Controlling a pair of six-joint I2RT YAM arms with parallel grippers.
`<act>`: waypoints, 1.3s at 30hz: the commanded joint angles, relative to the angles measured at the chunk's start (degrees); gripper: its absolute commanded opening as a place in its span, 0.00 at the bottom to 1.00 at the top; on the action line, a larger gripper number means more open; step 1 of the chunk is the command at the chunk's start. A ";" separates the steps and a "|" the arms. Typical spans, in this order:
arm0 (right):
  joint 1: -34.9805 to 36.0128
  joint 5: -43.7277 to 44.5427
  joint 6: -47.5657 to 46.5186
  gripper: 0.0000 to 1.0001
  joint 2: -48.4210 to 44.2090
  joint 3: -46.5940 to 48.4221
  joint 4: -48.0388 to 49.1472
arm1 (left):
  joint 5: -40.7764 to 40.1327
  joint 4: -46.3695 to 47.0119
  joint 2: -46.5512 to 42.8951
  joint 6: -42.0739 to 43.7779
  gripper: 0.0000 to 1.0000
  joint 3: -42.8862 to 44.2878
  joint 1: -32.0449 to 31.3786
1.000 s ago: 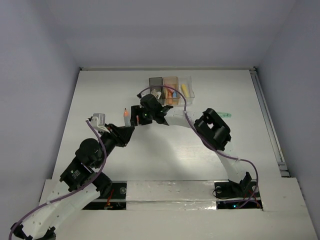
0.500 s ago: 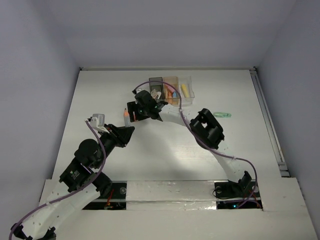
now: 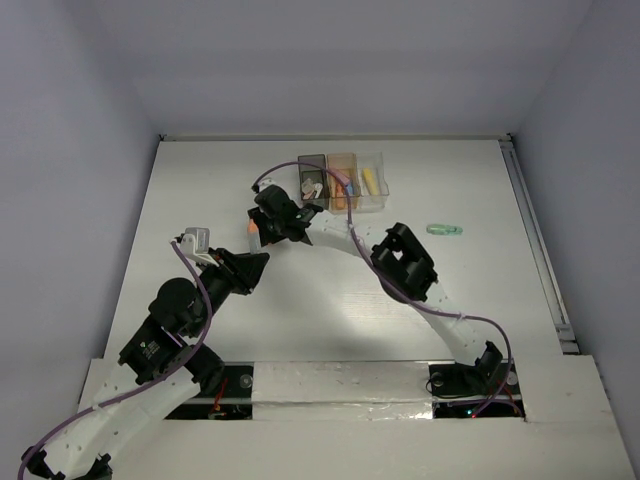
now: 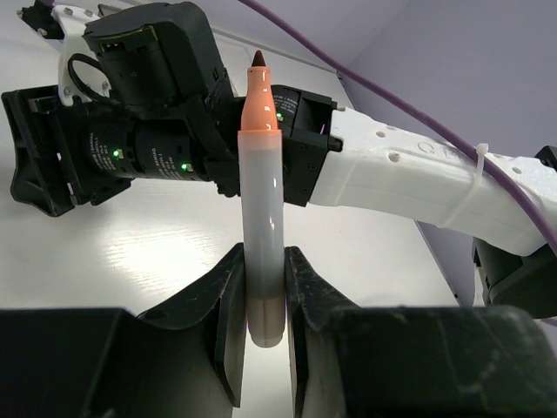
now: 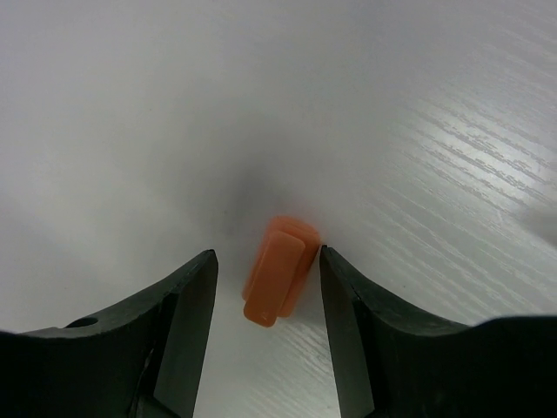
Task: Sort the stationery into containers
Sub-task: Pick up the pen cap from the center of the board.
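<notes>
- White table (image 3: 450, 300) under grey walls carries everything.
- Left gripper (image 4: 263, 266) is closed firmly on an uncapped marker (image 4: 261, 165). Its long axis stands upright, across the fingers, and the dark tip points up.
- Right gripper (image 5: 267, 261) is partly open and holds nothing. It stands astride a small orange piece (image 5: 277, 280) lying flat on the table, whose long axis follows the gap, a little tilted.
- I judge it should centre first, because one finger sits nearer, then close gently.
- Containers (image 3: 385, 190) stand near, further right.

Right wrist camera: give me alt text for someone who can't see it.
An orange cap lies on the white table between the open black fingers of the right gripper, not yet gripped.
</notes>
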 commanded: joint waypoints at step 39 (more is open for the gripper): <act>-2.74 5.58 3.58 0.05 -42.37 -43.59 21.96 | 5.19 17.46 7.09 -4.78 0.00 -12.41 0.30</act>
